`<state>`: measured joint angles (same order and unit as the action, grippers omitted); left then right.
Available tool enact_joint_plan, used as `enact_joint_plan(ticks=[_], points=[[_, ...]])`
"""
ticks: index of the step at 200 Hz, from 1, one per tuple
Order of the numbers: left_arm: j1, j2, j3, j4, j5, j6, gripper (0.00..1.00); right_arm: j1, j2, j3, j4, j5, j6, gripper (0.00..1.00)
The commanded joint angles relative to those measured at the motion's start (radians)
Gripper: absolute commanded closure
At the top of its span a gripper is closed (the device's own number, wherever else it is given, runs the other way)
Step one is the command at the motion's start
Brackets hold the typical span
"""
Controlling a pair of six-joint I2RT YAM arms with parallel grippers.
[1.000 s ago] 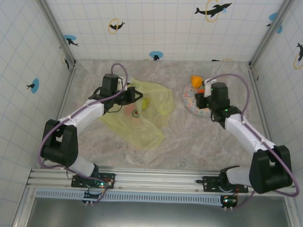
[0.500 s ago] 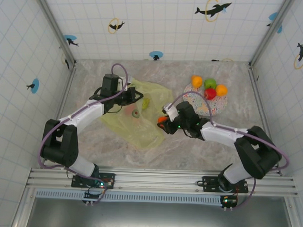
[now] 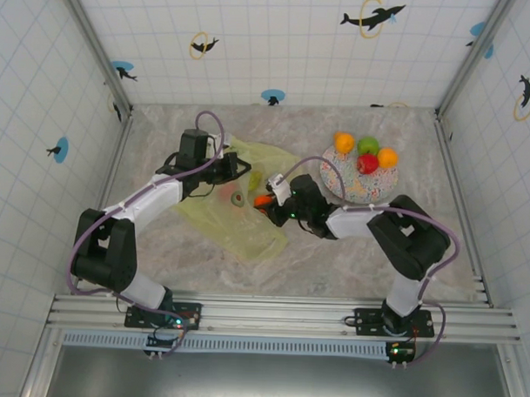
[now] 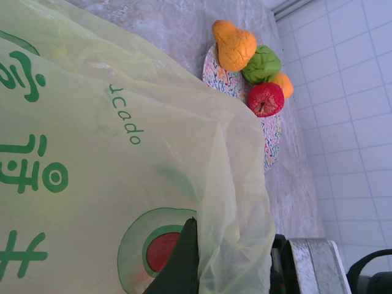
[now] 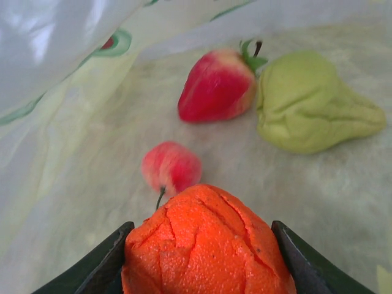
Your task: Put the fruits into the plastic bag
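The yellow-green plastic bag (image 3: 247,220) lies left of centre, and my left gripper (image 3: 241,169) is shut on its upper edge, holding the mouth up. In the left wrist view the film (image 4: 92,153) drapes over the left gripper (image 4: 197,245), so one dark finger (image 4: 185,263) shows. My right gripper (image 3: 265,201) is at the bag's mouth, shut on an orange fruit (image 5: 205,242). Inside the bag lie a red strawberry (image 5: 217,86), a green pear (image 5: 312,104) and a small red apple (image 5: 171,166). Several fruits sit on the plate: orange (image 3: 344,142), green (image 3: 368,145), orange (image 3: 387,157), red (image 3: 367,164).
The round speckled plate (image 3: 348,188) stands right of the bag, its rim (image 4: 269,147) also in the left wrist view. Tiled walls close in the marbled table (image 3: 333,253) at the back and on both sides. The right arm (image 3: 360,221) stretches across the middle.
The right arm has swung from the plate leftward to the bag's mouth, carrying the orange fruit. The left gripper and the bag have stayed put.
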<state>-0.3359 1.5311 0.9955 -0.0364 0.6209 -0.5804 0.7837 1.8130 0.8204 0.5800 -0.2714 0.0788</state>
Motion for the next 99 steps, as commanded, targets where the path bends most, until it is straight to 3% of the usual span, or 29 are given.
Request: enact_joint_plan(ticks=[1, 99], points=[[-0.007, -0.023, 0.006, 0.006, 0.017, -0.004, 1.00, 0.016, 0.063, 0.065, 0.208, 0.105, 0.061, 0.43], [-0.007, -0.024, 0.007, 0.006, 0.020, -0.008, 1.00, 0.087, 0.244, 0.134, 0.334, 0.393, 0.183, 0.43]])
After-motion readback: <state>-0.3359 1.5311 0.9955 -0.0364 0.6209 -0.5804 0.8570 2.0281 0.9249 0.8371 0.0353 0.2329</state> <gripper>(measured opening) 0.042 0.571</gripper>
